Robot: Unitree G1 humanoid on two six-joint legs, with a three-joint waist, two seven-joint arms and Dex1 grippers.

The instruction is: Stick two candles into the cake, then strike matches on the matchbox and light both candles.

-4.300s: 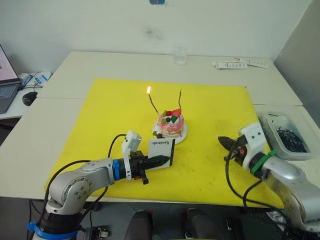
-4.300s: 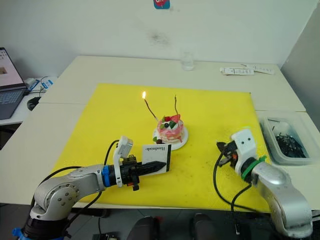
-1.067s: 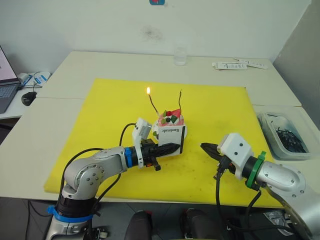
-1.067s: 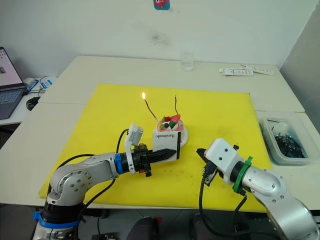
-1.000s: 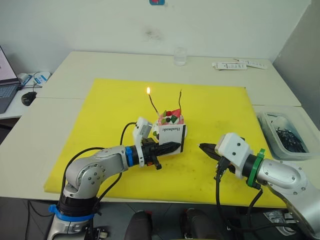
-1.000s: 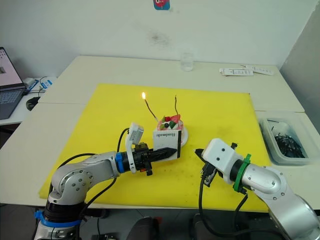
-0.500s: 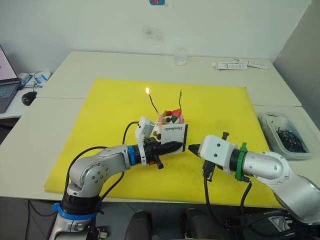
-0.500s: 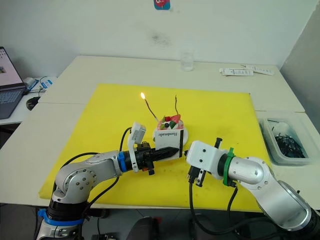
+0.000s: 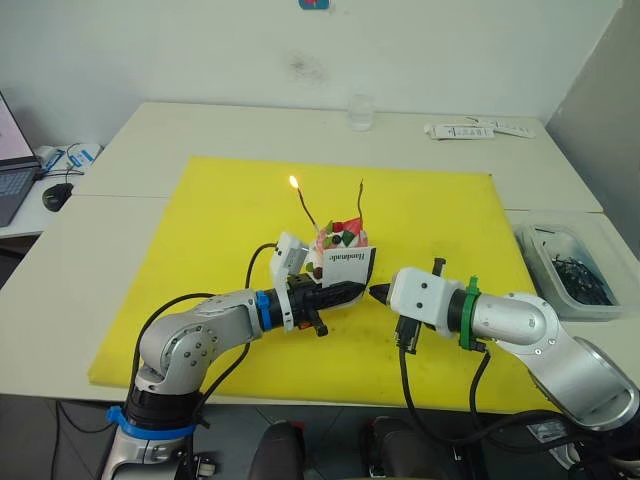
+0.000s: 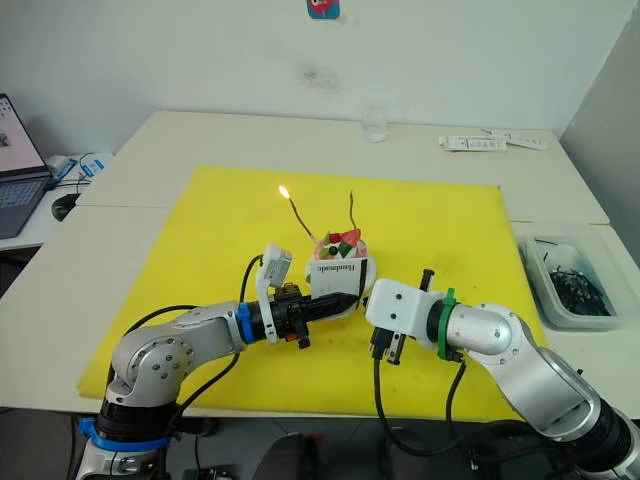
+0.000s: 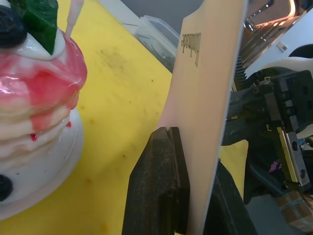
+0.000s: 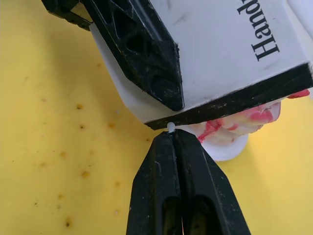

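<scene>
Beside the cake (image 9: 341, 244), the light, stiff matchbox (image 12: 215, 63) is clamped flat in the left gripper's (image 11: 188, 196) jaws, while a thin, snappable match (image 12: 170, 127), best gripped near its head, is pinched in the right gripper's (image 12: 174, 139) closed jaws against the striking strip (image 12: 234, 104).

My left arm reaches forward low over the surface, elbow bent outward, and my left hand (image 9: 340, 292) has its fingers clamped on the matchbox (image 9: 349, 266), holding it on edge. My right arm comes in from the right, forearm level, and my right hand (image 12: 171, 134), fingers pressed together, pinches a match (image 12: 170, 127) whose pale tip meets the box's black strip.
</scene>
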